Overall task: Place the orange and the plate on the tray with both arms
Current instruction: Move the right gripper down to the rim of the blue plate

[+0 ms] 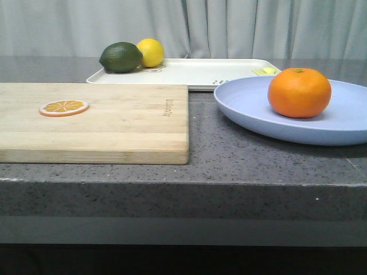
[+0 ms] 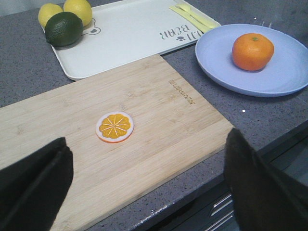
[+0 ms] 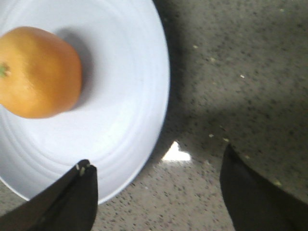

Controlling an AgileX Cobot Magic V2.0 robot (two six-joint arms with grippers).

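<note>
We have both sets of fingers spread wide and empty, left gripper (image 2: 144, 183) over the cutting board (image 2: 120, 134), right gripper (image 3: 159, 192) straddling the plate (image 3: 120, 120) rim for an edge grab, orange (image 3: 38, 72) sitting on the plate beside the tray (image 1: 195, 71).

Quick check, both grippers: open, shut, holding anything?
Left gripper: open, empty, above the cutting board.
Right gripper: open, empty, at the rim of the plate that carries the orange.
</note>
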